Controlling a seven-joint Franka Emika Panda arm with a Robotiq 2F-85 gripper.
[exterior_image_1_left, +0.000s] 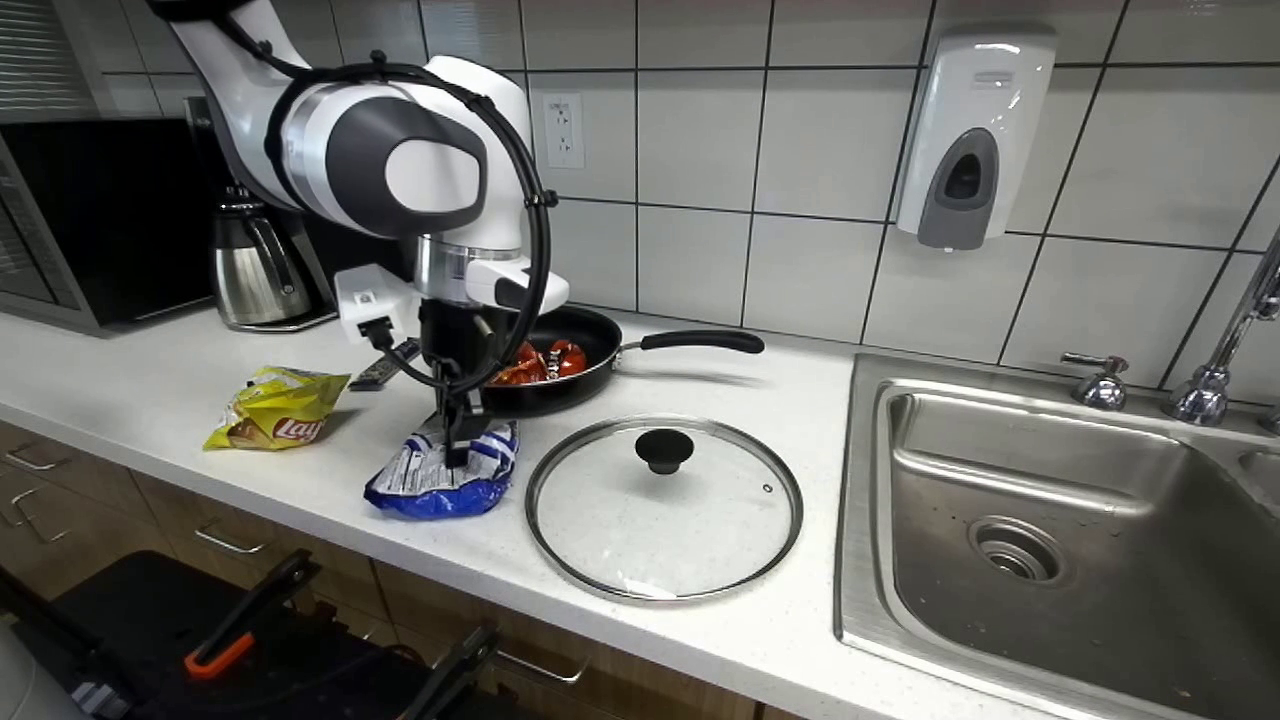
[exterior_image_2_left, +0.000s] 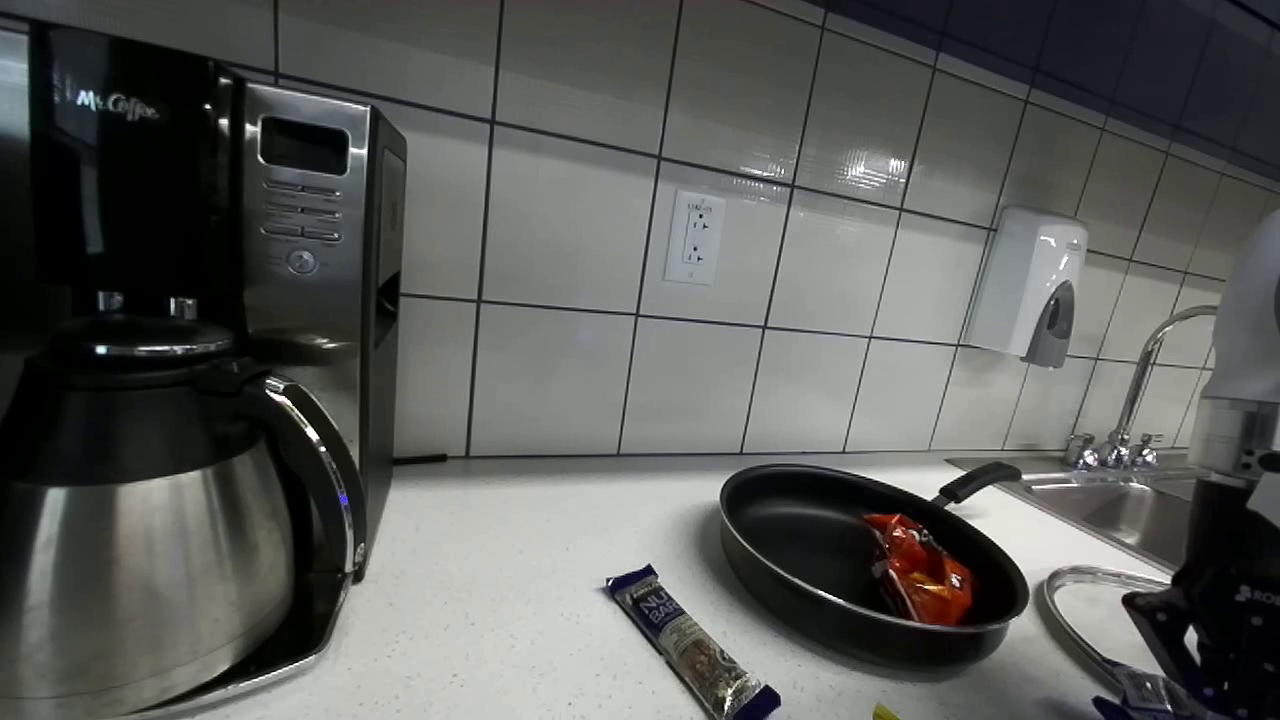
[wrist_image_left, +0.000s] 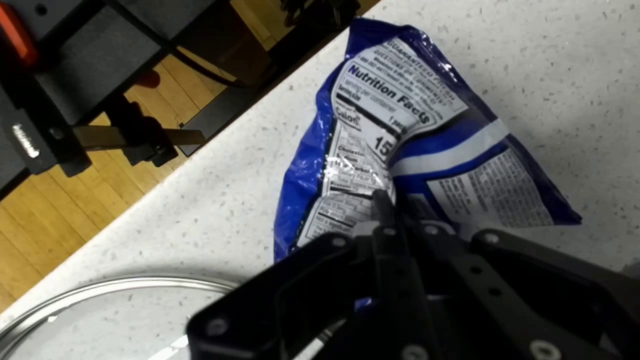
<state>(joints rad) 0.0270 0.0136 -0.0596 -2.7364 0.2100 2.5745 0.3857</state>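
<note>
My gripper (exterior_image_1_left: 457, 452) points down at the counter with its fingers close together on a blue and white snack bag (exterior_image_1_left: 435, 498). In the wrist view the fingertips (wrist_image_left: 395, 215) pinch a fold in the middle of the blue bag (wrist_image_left: 380, 100), whose nutrition label faces up. The bag lies on the counter near its front edge. A glass lid (exterior_image_1_left: 620, 520) with a black knob lies beside it. A black pan (exterior_image_1_left: 545, 402) with a red snack bag (exterior_image_2_left: 925, 580) inside stands behind. In an exterior view the gripper (exterior_image_2_left: 1195, 660) is cut off at the right edge.
A yellow Lay's bag (exterior_image_1_left: 275, 412) and a nut bar (exterior_image_2_left: 690, 645) lie on the counter. A coffee maker (exterior_image_2_left: 310, 230) and a dark microwave (exterior_image_1_left: 130, 215) stand at one end. A steel sink (exterior_image_1_left: 870, 560) is at the other end, with a soap dispenser (exterior_image_1_left: 985, 130) on the wall.
</note>
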